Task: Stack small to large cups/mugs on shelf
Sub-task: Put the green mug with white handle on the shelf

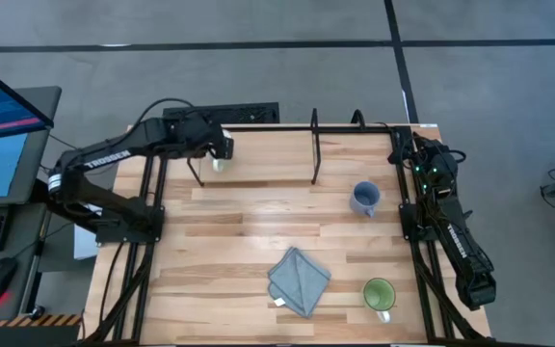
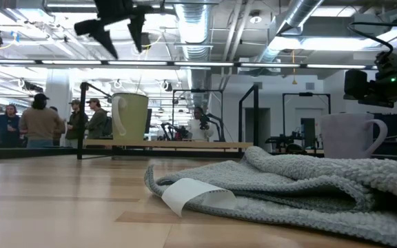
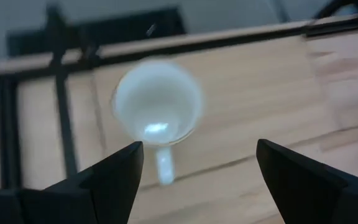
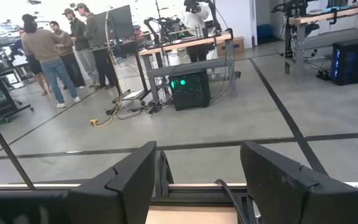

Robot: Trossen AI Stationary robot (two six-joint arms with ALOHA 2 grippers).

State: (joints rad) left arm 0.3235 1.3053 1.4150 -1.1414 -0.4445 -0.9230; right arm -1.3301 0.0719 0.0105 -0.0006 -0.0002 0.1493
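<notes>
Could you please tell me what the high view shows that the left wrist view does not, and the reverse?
Only the high view shows the blue-grey handled mug, the green-lined mug, the folded grey cloth and the right pincer. Only the left wrist view shows the white mug's empty inside and the open left pincer above it. Both show the white handled mug on the light wooden shelf board.

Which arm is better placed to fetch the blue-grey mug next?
Right. The right gripper waits close beside the blue-grey mug; the left gripper hovers open over the white mug, farther off.
</notes>
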